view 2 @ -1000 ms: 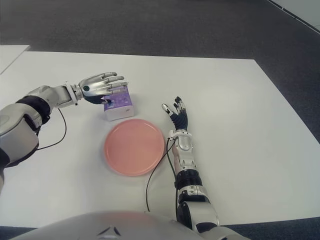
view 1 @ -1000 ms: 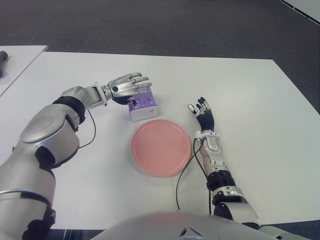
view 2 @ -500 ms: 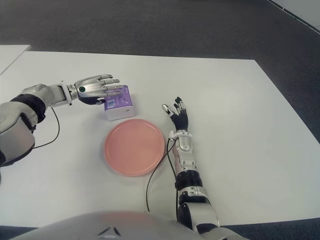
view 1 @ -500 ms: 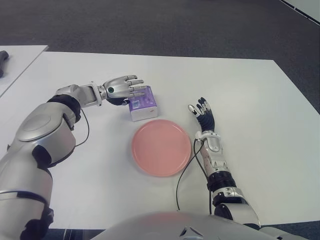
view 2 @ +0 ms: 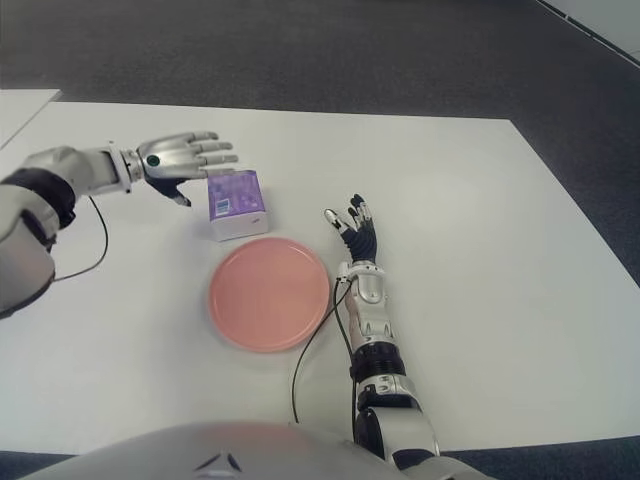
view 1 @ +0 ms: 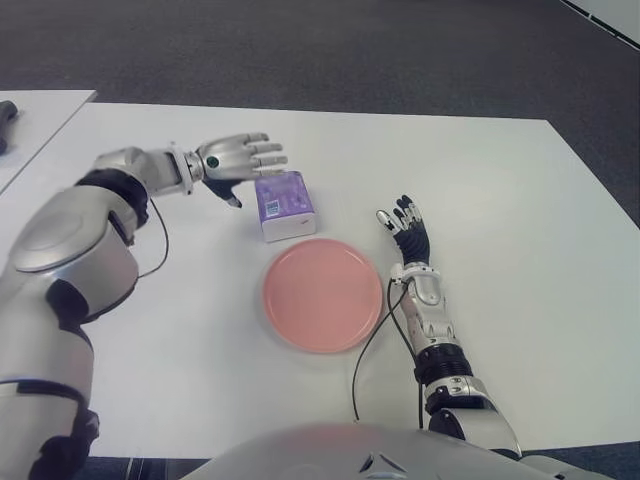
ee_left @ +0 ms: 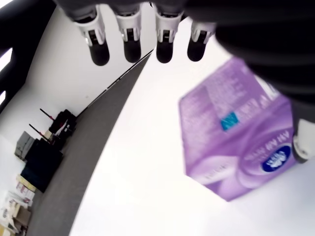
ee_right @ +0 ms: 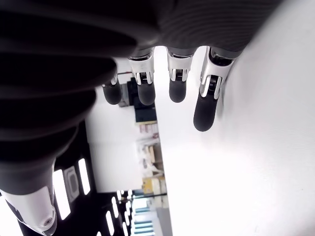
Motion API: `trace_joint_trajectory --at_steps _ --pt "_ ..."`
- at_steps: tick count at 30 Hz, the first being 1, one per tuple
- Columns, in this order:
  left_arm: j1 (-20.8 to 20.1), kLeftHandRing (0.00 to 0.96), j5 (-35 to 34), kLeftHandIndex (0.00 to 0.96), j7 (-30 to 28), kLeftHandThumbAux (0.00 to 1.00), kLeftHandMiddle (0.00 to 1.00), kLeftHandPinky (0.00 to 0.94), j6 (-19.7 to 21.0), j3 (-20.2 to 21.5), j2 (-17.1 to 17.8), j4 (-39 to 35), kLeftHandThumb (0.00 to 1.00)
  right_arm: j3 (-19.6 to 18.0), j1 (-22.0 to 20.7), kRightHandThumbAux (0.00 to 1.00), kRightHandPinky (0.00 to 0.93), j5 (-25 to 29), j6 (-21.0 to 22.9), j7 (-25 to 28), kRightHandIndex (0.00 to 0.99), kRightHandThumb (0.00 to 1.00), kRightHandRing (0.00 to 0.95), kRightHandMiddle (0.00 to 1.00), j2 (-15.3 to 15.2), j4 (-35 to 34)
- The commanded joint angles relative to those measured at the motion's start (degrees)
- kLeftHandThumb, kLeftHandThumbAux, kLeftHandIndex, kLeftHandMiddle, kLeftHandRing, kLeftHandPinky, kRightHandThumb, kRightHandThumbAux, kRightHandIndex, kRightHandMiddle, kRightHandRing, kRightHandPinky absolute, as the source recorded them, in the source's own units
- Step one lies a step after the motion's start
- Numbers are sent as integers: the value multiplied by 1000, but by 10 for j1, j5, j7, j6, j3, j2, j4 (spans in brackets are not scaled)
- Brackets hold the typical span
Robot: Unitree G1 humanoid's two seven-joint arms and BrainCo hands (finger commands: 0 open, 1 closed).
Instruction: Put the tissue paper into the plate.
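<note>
Hard to read here: the left wrist view cuts the tissue pack (ee_left: pixel 236 132) off behind the dark bulk of the palm, so only part of its purple face shows, and the print on it is too blurred to make out. In the eye views the left thumb dips down on the near-left side of the pack, and whether it touches the pack cannot be told.

Now the change. A second ago the left hand (view 1: pixel 236 160) lay draped over the top of the tissue pack (view 1: pixel 283 203); half a second ago it was sliding off toward the robot's left. Now it is clear of the pack, just beyond its far-left corner, fingers (ee_left: pixel 132 37) straight and spread, holding nothing. The pack has not moved: it stands on the white surface (view 1: pixel 520 220), just beyond the pink plate (view 1: pixel 322 294) on the plate's far-left side, close to the rim.

The plate holds nothing at all; its whole pink face is bare.

The right hand (view 1: pixel 406 226) has stayed put, to the right of the plate, fingers (ee_right: pixel 204 101) extended and apart, gripping nothing. A thin dark cable (view 1: pixel 368 340) runs along the plate's right edge.
</note>
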Motion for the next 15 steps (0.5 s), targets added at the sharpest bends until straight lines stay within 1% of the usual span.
trace_joint_trajectory --at_steps 1,4,8,15 --pt "-25 0 -5 0 -15 429 0 0 -19 13 14 -15 145 -1 40 660 9 0 39 -4 0 204 0 0 7 27" --pt "-30 0 -8 0 -18 432 0 0 -23 20 18 -19 139 0 41 660 9 0 39 -4 0 204 0 0 7 26" --pt "-26 0 -17 0 -3 432 0 0 -7 36 22 -21 119 0 41 660 9 0 40 -4 0 204 0 0 8 25" --pt "-25 0 -17 0 -9 438 0 0 5 45 24 -17 88 0 39 660 9 -1 40 -6 0 204 0 0 9 26"
